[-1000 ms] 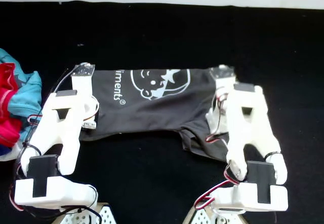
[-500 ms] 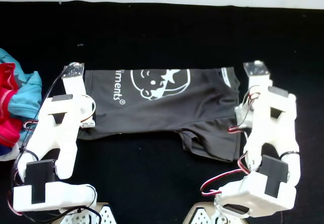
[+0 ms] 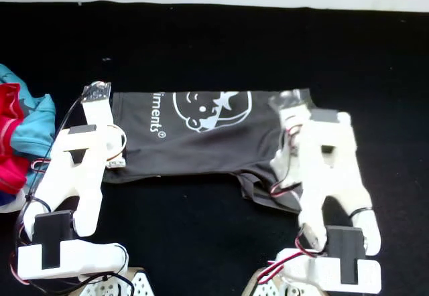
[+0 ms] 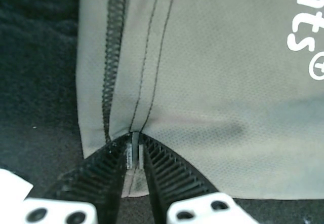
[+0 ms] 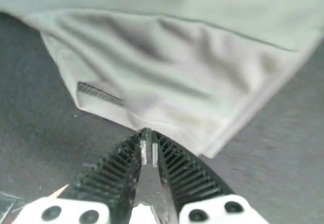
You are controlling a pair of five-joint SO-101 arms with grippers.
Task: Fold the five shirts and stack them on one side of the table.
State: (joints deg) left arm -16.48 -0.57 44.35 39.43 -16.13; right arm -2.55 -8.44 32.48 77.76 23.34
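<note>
With left pincer (image 4: pixel 135 155) clamped on hem of black shirt (image 3: pixel 201 138) at 9 o'clock, right pincer (image 5: pixel 147 150) shut but empty above 3 o'clock: keep left down, smooth fabric with right.

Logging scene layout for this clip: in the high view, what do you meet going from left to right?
Pile of colourful shirts, left gripper, black shirt, right gripper.

My left gripper (image 4: pixel 134 155) is ribbed black plastic. The shirt (image 4: pixel 212 82) ahead is matt, dimpled knit; the tablecloth (image 4: pixel 35 82) beside, fuzzy.
</note>
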